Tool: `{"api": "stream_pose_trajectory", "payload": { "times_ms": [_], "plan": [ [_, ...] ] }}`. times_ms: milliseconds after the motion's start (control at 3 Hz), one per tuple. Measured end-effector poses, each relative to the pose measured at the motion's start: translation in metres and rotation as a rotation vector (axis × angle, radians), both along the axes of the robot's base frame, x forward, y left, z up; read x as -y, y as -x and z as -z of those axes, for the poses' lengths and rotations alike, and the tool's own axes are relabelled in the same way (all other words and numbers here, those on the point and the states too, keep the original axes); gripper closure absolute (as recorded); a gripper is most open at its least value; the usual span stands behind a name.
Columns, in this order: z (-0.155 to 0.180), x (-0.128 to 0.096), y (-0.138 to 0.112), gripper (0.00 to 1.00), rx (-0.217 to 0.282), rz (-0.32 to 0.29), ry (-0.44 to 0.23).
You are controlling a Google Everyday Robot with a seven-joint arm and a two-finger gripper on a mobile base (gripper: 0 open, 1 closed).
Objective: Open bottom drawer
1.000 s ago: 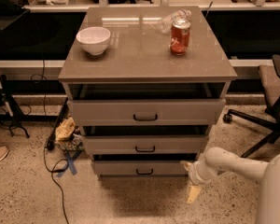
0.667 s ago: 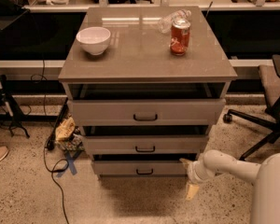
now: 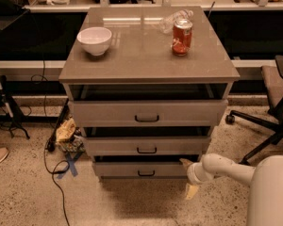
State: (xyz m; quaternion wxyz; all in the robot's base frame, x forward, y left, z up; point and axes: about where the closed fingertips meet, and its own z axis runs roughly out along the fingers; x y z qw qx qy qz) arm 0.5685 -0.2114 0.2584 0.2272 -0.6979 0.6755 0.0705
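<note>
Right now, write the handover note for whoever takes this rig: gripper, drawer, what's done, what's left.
Gripper: open, holding nothing, low at the right end of the bottom drawer front.
Drawer: lowest of three; its black handle sits left of the gripper, untouched.
Done: gripper is at drawer height.
Left: move onto the handle, close on it and pull. How far the drawer is already out cannot be told.

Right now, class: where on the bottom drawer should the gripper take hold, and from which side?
Grip the small black bar handle centred on the bottom drawer front, coming straight from the front: the face is flat, offering nothing else. The gripper sits by the drawer's right end, so it would likely shift towards the middle first.
</note>
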Motion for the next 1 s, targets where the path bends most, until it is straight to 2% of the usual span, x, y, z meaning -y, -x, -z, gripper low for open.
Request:
{"api": "stream_pose_trajectory", "payload": {
  "times_ms": [333, 667, 1000],
  "plan": [
    [0.029, -0.009, -0.006, 0.00, 0.052, -0.057, 0.072],
    [0.048, -0.016, -0.011, 0.00, 0.093, -0.092, 0.106],
    [0.056, -0.025, -0.022, 0.00, 0.139, -0.105, 0.107]
  ]
}}
